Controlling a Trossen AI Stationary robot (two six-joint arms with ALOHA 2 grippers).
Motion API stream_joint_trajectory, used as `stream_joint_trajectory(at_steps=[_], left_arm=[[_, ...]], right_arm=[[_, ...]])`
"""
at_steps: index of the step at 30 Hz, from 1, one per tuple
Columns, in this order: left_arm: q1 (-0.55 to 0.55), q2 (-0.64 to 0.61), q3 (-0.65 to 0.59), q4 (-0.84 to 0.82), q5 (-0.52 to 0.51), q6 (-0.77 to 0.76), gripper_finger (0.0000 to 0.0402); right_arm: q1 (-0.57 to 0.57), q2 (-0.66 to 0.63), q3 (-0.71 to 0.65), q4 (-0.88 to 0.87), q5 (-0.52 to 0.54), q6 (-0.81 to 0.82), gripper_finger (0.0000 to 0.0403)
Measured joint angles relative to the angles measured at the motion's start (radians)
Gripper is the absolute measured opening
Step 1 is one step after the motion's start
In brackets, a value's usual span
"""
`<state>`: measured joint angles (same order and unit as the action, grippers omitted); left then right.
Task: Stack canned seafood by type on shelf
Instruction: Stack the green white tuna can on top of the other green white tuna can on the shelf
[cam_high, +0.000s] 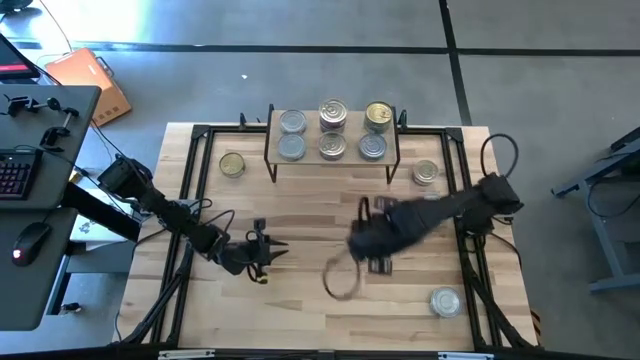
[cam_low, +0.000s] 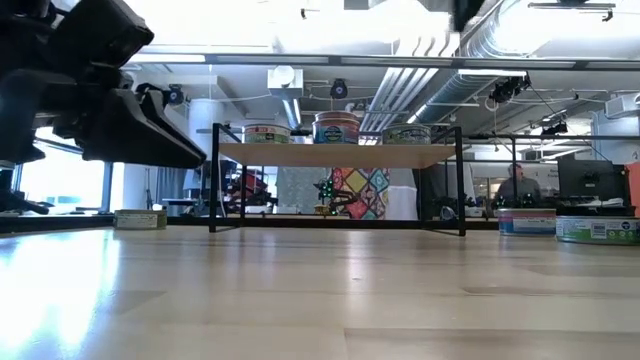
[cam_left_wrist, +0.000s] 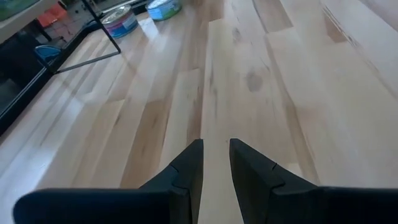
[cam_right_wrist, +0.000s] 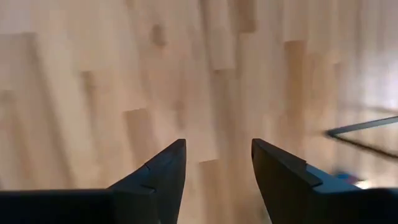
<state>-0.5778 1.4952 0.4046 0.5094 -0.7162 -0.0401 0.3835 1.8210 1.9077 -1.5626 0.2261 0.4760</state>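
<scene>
On shelf (cam_high: 333, 160): silver and gold tins (cam_high: 333, 116) | right hand (cam_right_wrist: 214, 168) spread, empty

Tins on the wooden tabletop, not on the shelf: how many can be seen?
3. One gold-topped tin lies left of the shelf, one silver tin right of it, and one silver tin near the front right corner. The right arm may hide more.
</scene>
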Motion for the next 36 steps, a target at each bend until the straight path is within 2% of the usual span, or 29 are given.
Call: stream_joint_trajectory(at_steps=[6, 10, 13, 18, 22, 25, 34, 36], left_arm=[[0.031, 0.000, 0.000, 0.038, 0.000, -0.007, 0.0069], [0.056, 0.000, 0.000, 0.078, 0.000, 0.001, 0.0069], [0.079, 0.000, 0.000, 0.111, 0.000, 0.018, 0.0069], [0.125, 0.000, 0.000, 0.185, 0.045, 0.019, 0.0069], [0.154, 0.000, 0.001, 0.233, 0.128, 0.028, 0.0069], [0.165, 0.000, 0.002, 0.254, 0.162, 0.027, 0.0069], [0.165, 0.000, 0.002, 0.252, 0.164, -0.015, 0.0069], [0.165, 0.000, 0.002, 0.252, 0.164, -0.030, 0.0069]], right_arm=[[0.222, -0.167, -0.258, -0.001, 0.006, 0.409, 0.0169], [0.361, -0.268, -0.451, 0.124, -0.014, 0.692, 0.0169], [0.436, -0.300, -0.595, 0.256, -0.102, 0.810, 0.0167], [0.472, -0.290, -0.800, 0.511, -0.280, 0.860, 0.0127], [0.469, -0.284, -0.916, 0.677, -0.332, 0.860, 0.0064], [0.472, -0.284, -0.972, 0.699, -0.411, 0.877, 0.0015], [0.509, -0.287, -1.066, 0.729, -0.546, 0.923, 0.0007], [0.505, -0.288, -1.074, 0.751, -0.546, 0.904, 0.0002]])
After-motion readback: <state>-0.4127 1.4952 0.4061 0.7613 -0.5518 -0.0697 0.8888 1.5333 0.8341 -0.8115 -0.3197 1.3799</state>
